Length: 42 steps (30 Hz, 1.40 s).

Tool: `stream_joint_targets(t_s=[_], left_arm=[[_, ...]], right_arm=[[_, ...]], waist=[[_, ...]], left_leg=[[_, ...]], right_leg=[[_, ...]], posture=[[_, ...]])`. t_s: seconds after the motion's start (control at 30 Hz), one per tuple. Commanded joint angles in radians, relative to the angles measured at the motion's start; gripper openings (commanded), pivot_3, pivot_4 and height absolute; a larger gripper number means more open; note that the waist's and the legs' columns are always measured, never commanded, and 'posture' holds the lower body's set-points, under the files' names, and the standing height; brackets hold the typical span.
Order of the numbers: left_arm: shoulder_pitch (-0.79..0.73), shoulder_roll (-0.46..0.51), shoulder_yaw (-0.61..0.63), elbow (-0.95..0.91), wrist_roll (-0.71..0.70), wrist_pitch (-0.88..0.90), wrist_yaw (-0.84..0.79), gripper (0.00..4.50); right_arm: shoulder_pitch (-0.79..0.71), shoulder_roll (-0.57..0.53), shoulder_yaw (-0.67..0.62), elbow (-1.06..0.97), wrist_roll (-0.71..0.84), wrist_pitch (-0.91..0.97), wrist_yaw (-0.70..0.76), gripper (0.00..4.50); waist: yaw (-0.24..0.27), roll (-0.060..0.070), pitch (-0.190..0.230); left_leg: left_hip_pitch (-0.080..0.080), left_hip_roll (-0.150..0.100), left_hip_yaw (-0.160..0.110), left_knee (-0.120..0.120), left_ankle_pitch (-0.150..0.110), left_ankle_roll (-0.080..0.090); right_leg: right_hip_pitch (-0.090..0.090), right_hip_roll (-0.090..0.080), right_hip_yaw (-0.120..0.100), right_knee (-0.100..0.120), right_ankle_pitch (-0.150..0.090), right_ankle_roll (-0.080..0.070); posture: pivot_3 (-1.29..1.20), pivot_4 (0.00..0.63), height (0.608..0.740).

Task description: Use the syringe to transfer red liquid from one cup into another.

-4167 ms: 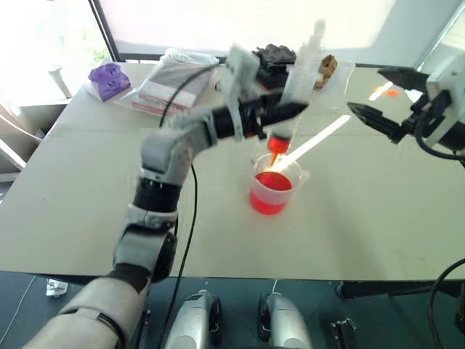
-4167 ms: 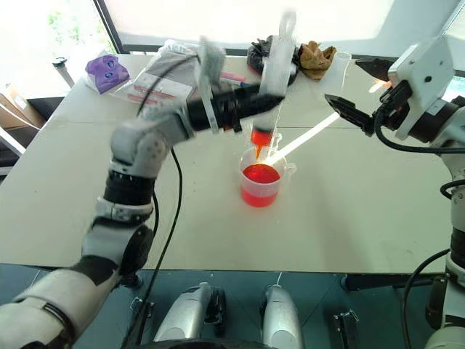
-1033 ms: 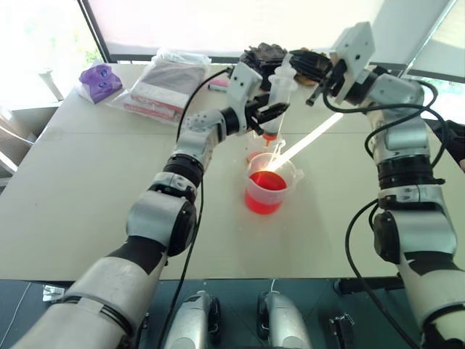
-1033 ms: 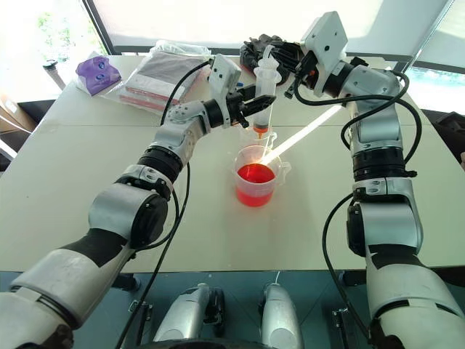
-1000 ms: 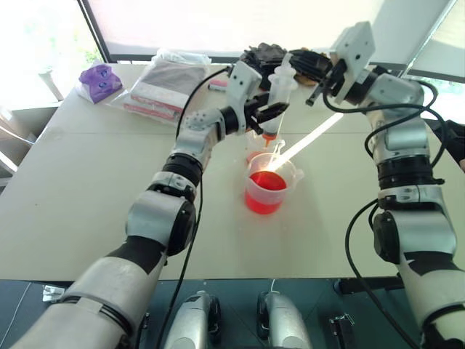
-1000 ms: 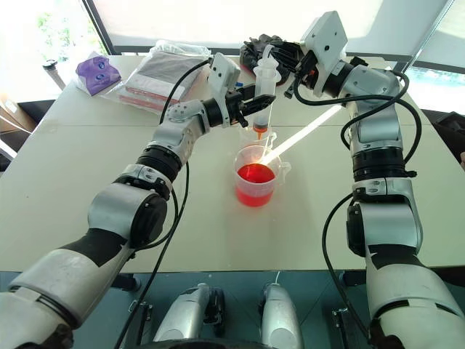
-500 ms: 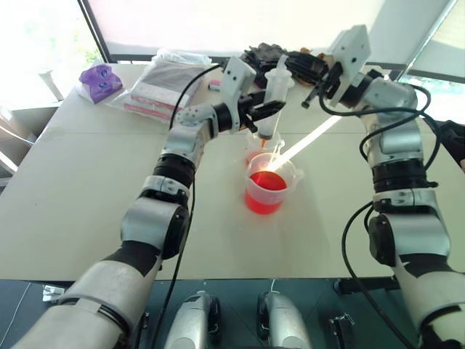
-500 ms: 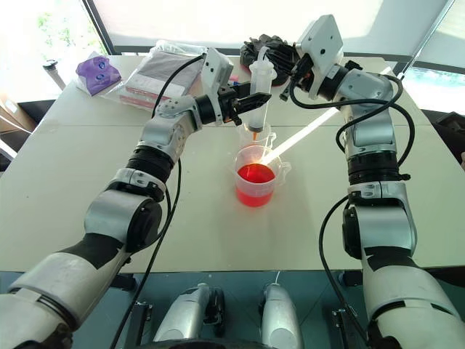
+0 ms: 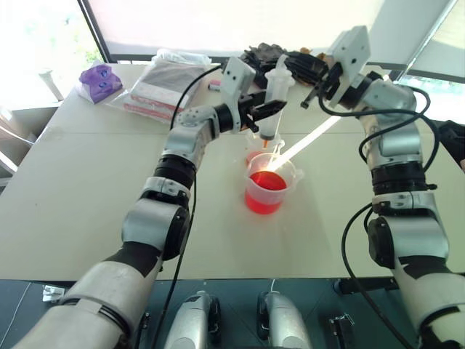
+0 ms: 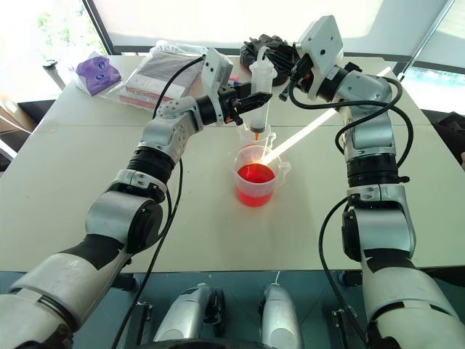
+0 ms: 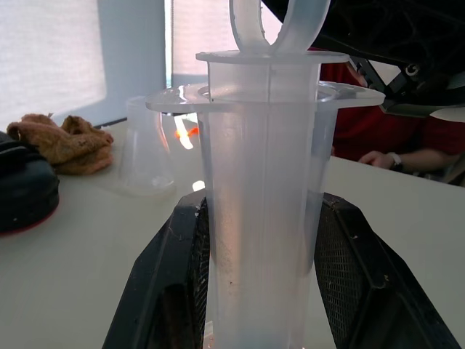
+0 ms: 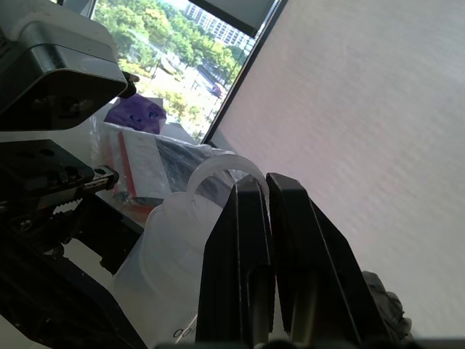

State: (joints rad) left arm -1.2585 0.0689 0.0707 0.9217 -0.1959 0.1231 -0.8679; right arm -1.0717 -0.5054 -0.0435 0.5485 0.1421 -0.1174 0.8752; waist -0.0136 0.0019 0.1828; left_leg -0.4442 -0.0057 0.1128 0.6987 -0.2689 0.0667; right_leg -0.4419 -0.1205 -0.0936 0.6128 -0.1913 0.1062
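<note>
- The left gripper is closed on the barrel of the syringe and holds it upright above the table.
- In the left wrist view, the 2 black fingers press the clear barrel from both sides, and the plunger's ring stands just above the barrel's flange.
- The orange tip of the syringe points down into the smaller cup, which stands just behind the handled beaker.
- The beaker holds red liquid that fills about the lower half of it; its handle is on the robot's right side.
- I cannot tell how much liquid is in the smaller cup.
- The right gripper is closed on the plunger's ring; in the right wrist view its 2 fingers lie together on the ring at the top of the plunger.
- At the far edge of the table lie a purple object, a packet in clear plastic and a dark bundle.
- In the left wrist view a person's hand with a red sleeve rests on the table.
</note>
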Motion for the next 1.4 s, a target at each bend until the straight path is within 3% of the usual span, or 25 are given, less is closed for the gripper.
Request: stream_joint_targets(t_s=[0.03, 0.07, 0.17, 0.4, 0.67, 0.8, 0.9, 0.97, 1.2, 1.3, 1.4], left_arm=[[-0.035, 0.008, 0.026, -0.082, -0.033, -0.03, 0.025, 1.55], [-0.034, 0.008, 0.025, -0.084, -0.032, -0.03, 0.025, 1.55], [-0.028, 0.01, 0.023, -0.087, -0.03, -0.033, 0.024, 1.55], [-0.017, 0.008, 0.015, -0.117, -0.042, -0.025, 0.024, 1.55], [-0.029, 0.026, 0.034, -0.172, -0.074, 0.019, 0.043, 1.55], [-0.095, 0.082, 0.064, -0.214, -0.083, 0.122, 0.145, 1.55], [-0.139, 0.166, 0.06, -0.282, -0.098, 0.35, 0.182, 1.55], [-0.132, 0.238, 0.058, -0.373, -0.156, 0.597, 0.156, 1.55], [0.033, 0.467, -0.064, -0.657, -0.256, 1.287, 0.131, 1.55], [0.09, 0.509, -0.061, -0.707, -0.31, 1.456, 0.173, 1.55], [0.159, 0.526, -0.066, -0.692, -0.405, 1.491, 0.293, 1.55]], right_arm=[[0.009, -0.012, 0.006, -0.028, 0.005, 0.006, 0.018, 0.06], [0.008, -0.016, 0.002, -0.028, 0.007, 0.008, 0.018, 0.06], [0.006, -0.026, -0.008, -0.022, 0.009, 0.006, 0.012, 0.9], [-0.012, -0.046, -0.031, -0.008, -0.018, -0.035, -0.057, 4.47], [0.031, -0.133, -0.098, -0.06, 0.007, -0.003, -0.105, 4.47], [0.065, -0.184, -0.148, -0.141, 0.049, 0.066, -0.125, 4.47], [0.112, -0.223, -0.174, -0.281, 0.126, 0.192, -0.085, 4.47], [0.179, -0.259, -0.171, -0.448, 0.241, 0.351, -0.007, 4.47], [0.377, -0.394, -0.131, -0.91, 0.577, 0.778, 0.143, 4.47], [0.418, -0.419, -0.123, -0.986, 0.643, 0.843, 0.169, 4.47], [0.461, -0.426, -0.098, -1.02, 0.644, 0.845, 0.186, 4.47]], waist=[[0.0, 0.0, 0.0], [0.0, 0.0, 0.0], [0.0, 0.0, 0.0], [0.001, 0.0, 0.0], [0.003, 0.0, 0.0], [0.001, 0.0, 0.0], [-0.002, 0.001, 0.0], [-0.003, 0.001, 0.0], [0.0, 0.001, 0.0], [0.005, 0.0, 0.001], [0.01, -0.001, 0.0]], left_leg=[[0.0, 0.0, 0.0, 0.0, 0.0, 0.0], [0.0, 0.0, 0.0, 0.0, 0.0, 0.0], [0.0, 0.0, 0.0, 0.0, 0.0, 0.0], [0.0, 0.0, 0.0, 0.0, 0.0, 0.0], [0.0, 0.0, 0.0, 0.0, 0.0, 0.0], [0.0, 0.0, 0.0, 0.0, 0.0, 0.0], [0.0, 0.0, 0.0, 0.0, 0.0, 0.0], [0.001, 0.001, 0.0, -0.001, 0.0, -0.001], [0.002, 0.002, -0.001, 0.0, 0.0, -0.001], [0.001, 0.002, -0.003, 0.001, 0.0, -0.001], [0.001, 0.001, -0.005, 0.001, 0.0, -0.002]], right_leg=[[0.0, 0.0, 0.0, 0.0, 0.0, 0.0], [0.0, 0.0, 0.0, 0.0, 0.0, 0.0], [0.0, 0.0, 0.0, 0.0, 0.0, 0.0], [0.0, 0.0, 0.0, 0.0, 0.0, 0.0], [0.0, 0.0, 0.0, -0.001, 0.0, 0.0], [0.0, 0.0, 0.0, -0.001, 0.0, 0.0], [-0.001, 0.0, 0.0, -0.001, 0.0, 0.0], [-0.001, 0.001, 0.0, 0.0, 0.0, 0.0], [0.001, 0.001, 0.0, 0.001, 0.0, 0.0], [0.0, 0.001, 0.001, 0.001, 0.0, 0.0], [0.001, 0.0, 0.001, 0.001, 0.0, 0.0]], posture=[[0.0, 0.15, 0.74], [0.0, 0.15, 0.74], [0.0, 0.15, 0.74], [0.0, 0.15, 0.74], [0.0, 0.15, 0.74], [0.0, 0.15, 0.74], [0.0, 0.15, 0.74], [0.0, 0.15, 0.74], [0.0, 0.15, 0.74], [0.0, 0.15, 0.74], [0.0, 0.15, 0.74]])
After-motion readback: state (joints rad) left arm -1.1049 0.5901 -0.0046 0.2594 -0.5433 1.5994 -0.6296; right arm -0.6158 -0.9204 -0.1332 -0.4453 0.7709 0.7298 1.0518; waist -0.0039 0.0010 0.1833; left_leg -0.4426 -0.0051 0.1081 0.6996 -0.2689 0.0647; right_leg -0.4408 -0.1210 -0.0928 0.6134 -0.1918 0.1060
